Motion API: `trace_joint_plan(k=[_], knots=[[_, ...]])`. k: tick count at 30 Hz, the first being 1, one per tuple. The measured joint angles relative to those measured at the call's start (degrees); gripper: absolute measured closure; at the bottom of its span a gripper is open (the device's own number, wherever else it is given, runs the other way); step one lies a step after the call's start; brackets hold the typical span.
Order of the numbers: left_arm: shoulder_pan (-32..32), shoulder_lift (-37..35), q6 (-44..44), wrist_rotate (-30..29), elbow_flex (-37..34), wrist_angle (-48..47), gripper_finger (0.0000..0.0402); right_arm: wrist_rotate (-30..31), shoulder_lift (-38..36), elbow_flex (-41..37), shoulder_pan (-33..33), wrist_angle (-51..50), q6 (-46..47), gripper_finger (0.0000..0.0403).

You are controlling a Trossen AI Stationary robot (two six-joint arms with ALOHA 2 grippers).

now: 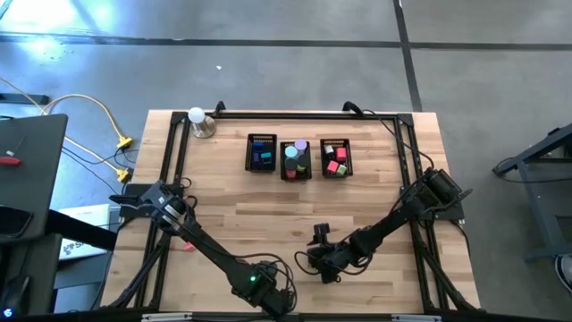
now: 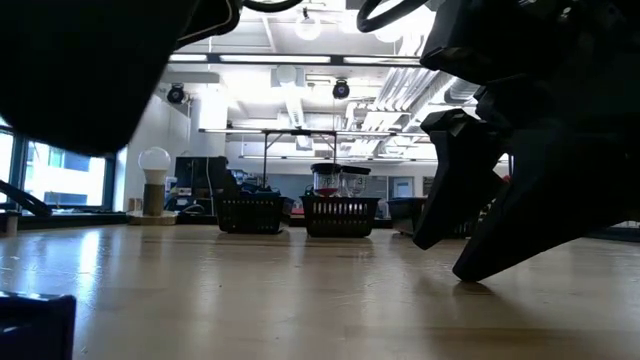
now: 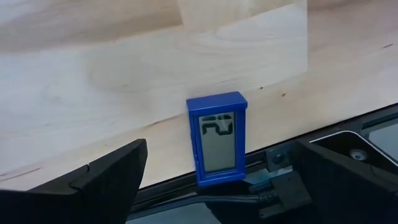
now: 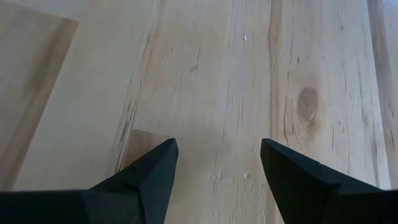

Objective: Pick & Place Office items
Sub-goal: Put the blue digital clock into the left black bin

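Items mostly binned

Items (image 1: pixel 296 156) are seen in three bins (image 1: pixel 262 153), upper centre; left gripper (image 3: pixel 217 186) and right gripper (image 4: pixel 217 163) are held apart, empty.

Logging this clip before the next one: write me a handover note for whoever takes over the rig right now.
Left hand: open, low at the table's near edge, over a small blue display block standing by the frame rail.
Right hand: open, empty, above bare wood near the table's front centre.
Office items: coloured pieces sit in the three mesh bins at the back.
Done: bins look filled.
Left: probably only the blue block and a small pink item by the left arm.
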Motion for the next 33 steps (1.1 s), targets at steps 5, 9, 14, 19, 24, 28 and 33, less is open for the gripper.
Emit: trace_joint_plan(k=[5,9,14,19,24,28,33], knots=[[0.0,0.4,-0.7,0.1,0.0,0.2,0.0008,0.0,0.0,0.0,0.0,0.0,-0.1,0.0177],[0.0,1.8,-1.1,2.4,-0.1,0.9,0.0008,0.0,0.0,0.0,0.0,0.0,-0.2,0.0177],[0.0,3.6,-0.6,4.7,-0.1,2.7,0.0008,-0.1,0.0,-0.1,0.0,0.2,-0.3,0.0177],[0.2,4.4,-1.1,6.6,0.2,2.4,0.0008,0.0,0.0,-0.1,0.0,0.3,-0.4,0.0177],[0.1,4.4,0.1,5.6,0.2,1.5,0.0025,0.0,0.0,-0.1,0.0,0.3,-0.4,0.0177],[-0.2,4.4,2.8,4.5,0.2,0.7,0.0062,0.0,0.0,-0.1,0.0,0.3,-0.4,0.0177],[-0.2,4.5,2.3,4.7,0.2,-1.3,0.0131,0.0,0.0,-0.1,0.0,0.3,-0.4,0.0177]])
